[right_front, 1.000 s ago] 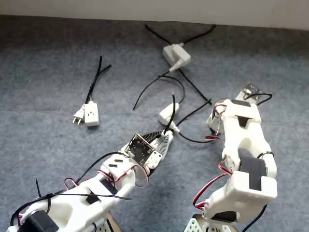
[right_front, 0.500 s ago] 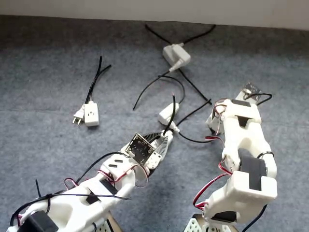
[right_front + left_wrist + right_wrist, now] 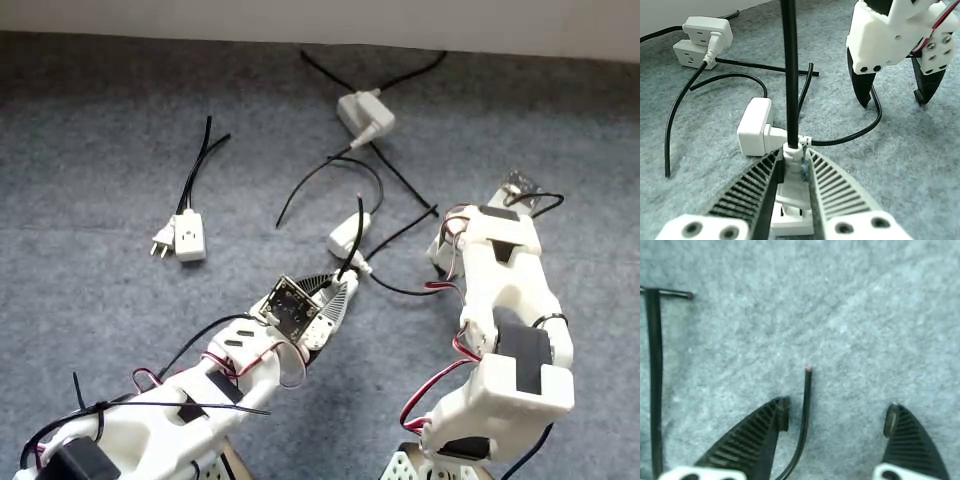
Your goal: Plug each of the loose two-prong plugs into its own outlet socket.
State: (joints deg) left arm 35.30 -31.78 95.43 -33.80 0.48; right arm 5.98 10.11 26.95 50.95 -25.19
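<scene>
My left gripper (image 3: 794, 167) (image 3: 338, 290) is shut on a white connector (image 3: 791, 197) whose black cord (image 3: 789, 65) rises straight from it. Just beyond its tips lies a white outlet socket (image 3: 754, 127) (image 3: 346, 235) with a plug (image 3: 776, 136) in it. My right gripper (image 3: 835, 420) (image 3: 892, 95) rests open on the carpet, a loose black cord end (image 3: 806, 390) lying between its fingers, near one of them. Far left, a loose two-prong plug (image 3: 160, 243) lies beside another white socket (image 3: 189, 235). A third socket with a plug in it (image 3: 362, 115) (image 3: 702, 37) sits at the back.
Black cords (image 3: 330, 175) loop and cross over the grey carpet (image 3: 100, 150) between the sockets. Another black cord (image 3: 652, 365) runs past my right gripper. A pale wall edge (image 3: 500, 25) bounds the back.
</scene>
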